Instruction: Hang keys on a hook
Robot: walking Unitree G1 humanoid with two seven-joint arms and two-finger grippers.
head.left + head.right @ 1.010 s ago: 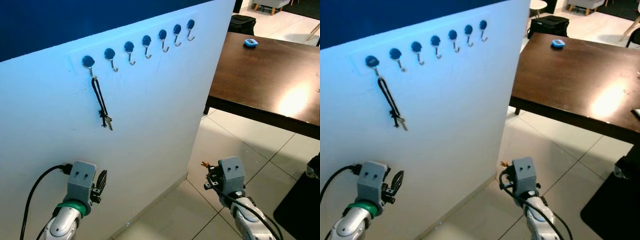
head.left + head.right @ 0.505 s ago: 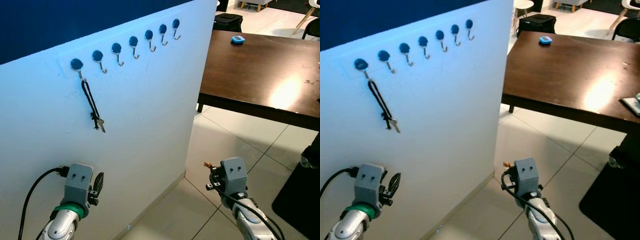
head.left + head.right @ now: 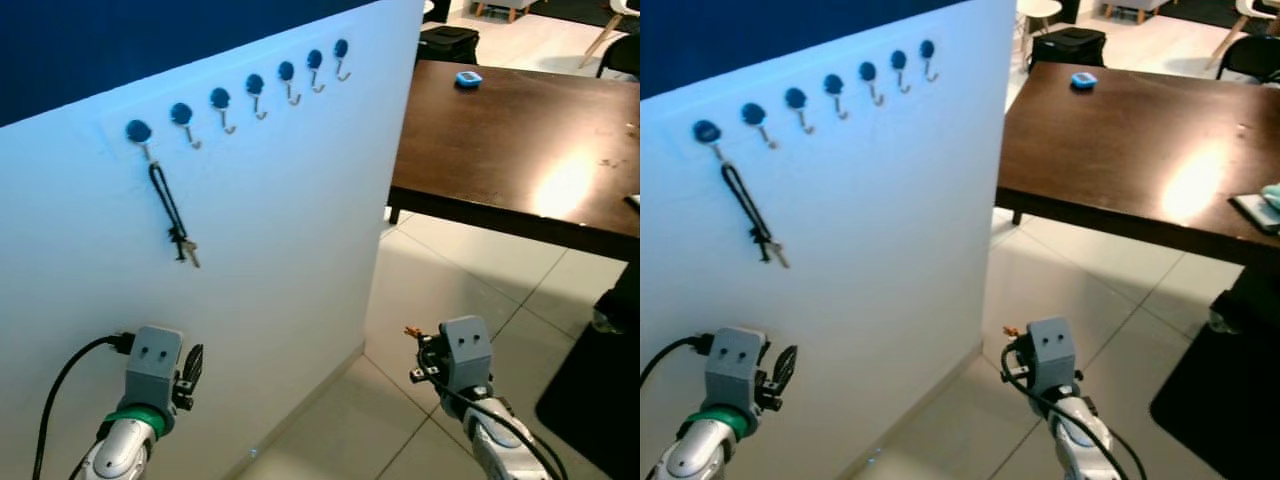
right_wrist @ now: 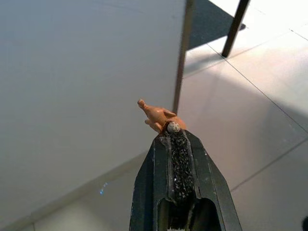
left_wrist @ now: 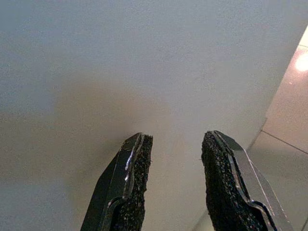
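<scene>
Since a second ago the whole head view has slid: the row of hooks [image 3: 240, 93] and the white wall [image 3: 290, 250] sit further toward 9 o'clock and more of the dark tabletop [image 3: 510, 140] shows, so the camera has moved, not the things. A bunch of keys [image 3: 172, 215] on a black loop hangs from the hook at the 9 o'clock end [image 3: 140, 135], its keys resting against the wall. The left gripper [image 5: 173, 178] is low, at 7 o'clock, facing the wall with its jaws moderately apart and empty. The right gripper [image 4: 172, 137] is low at 5 o'clock over the tiled floor [image 3: 440, 300], jaws pressed together on a small orange charm [image 4: 158, 114]. I judge this an approach step: next the right arm must rise to a free hook.
</scene>
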